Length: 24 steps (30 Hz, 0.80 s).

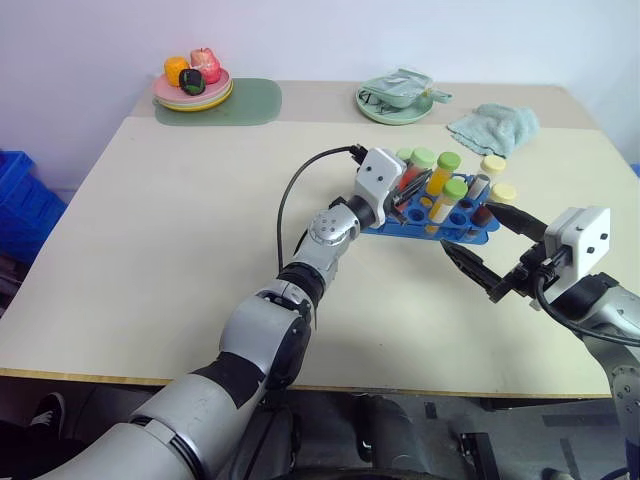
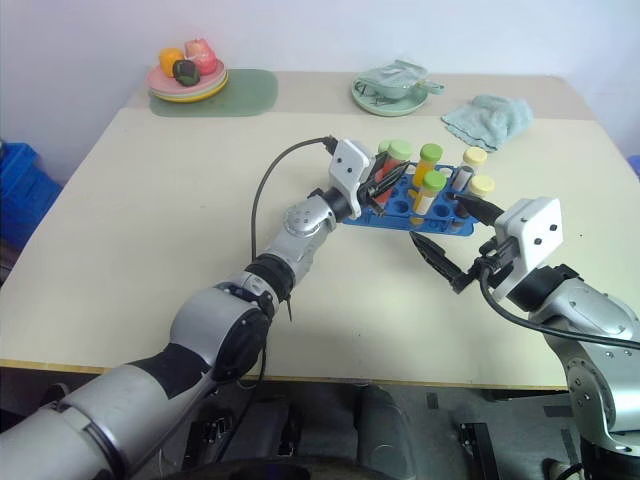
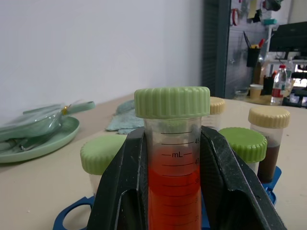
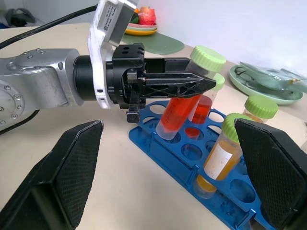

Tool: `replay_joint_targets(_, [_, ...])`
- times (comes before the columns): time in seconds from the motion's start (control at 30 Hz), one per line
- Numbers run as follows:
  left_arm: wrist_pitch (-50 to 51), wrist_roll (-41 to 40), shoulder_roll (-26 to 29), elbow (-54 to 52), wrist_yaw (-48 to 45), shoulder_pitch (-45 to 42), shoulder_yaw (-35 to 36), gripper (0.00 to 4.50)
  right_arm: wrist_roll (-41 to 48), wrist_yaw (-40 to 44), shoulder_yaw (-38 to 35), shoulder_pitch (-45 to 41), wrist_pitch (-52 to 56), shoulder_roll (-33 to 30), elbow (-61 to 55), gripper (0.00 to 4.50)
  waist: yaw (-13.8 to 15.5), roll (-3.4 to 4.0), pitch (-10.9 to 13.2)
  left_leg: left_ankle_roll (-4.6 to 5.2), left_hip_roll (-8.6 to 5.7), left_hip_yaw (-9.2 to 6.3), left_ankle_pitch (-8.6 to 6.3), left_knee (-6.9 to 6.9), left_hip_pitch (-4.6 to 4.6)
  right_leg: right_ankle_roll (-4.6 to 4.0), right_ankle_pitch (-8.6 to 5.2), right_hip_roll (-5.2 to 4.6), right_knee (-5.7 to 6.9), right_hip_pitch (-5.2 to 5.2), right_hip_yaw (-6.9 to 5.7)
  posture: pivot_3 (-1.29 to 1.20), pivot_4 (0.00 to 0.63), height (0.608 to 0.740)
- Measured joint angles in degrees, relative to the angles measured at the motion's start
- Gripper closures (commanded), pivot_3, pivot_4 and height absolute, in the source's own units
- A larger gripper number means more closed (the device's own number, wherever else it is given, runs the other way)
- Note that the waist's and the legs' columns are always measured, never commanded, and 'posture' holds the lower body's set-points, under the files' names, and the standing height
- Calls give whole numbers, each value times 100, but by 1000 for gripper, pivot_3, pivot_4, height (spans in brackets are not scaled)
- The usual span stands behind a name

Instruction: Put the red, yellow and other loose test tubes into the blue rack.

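Six capped tubes [image 4: 223, 155] crowding rack [image 4: 158, 143], towel [image 1: 493, 127] behind

- Rack [image 4: 189, 158]: bright blue plastic, smooth, mild gloss around the holes.
- Red tube [image 4: 178, 112]: clear plastic wall with printed scale marks; cap [image 3: 172, 101] pale green plastic, ribbed edge, matt.
- Yellow tube [image 4: 219, 160]: clear plastic, white matt label patch, green ribbed cap.
- Left gripper [image 4: 189, 85]: black moulded plastic fingers, smooth, faint sheen, with open ribbing along the side.
- Right gripper [image 4: 175, 172]: black finger pads, finely textured, matt.
- Left arm shell [image 4: 33, 86]: silver-grey, satin metallic look.
- Table [image 1: 190, 240]: pale beige top, smooth, matt.
- Towel [image 1: 495, 127]: pale green cloth, soft nubby pile.
- Plates [image 1: 192, 97]: smooth, glossy.
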Motion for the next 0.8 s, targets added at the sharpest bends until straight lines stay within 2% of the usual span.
replay_joint_targets(0.8, [-5, 236, -75, 135, 203, -216, -67, 3486, 0, -193, 13, 27, 0, 46, -170, 0, 3, 0, 0, 1, -1, 0, 0, 0, 0, 0, 0, 0, 1, 0, 0, 0, 150, 740])
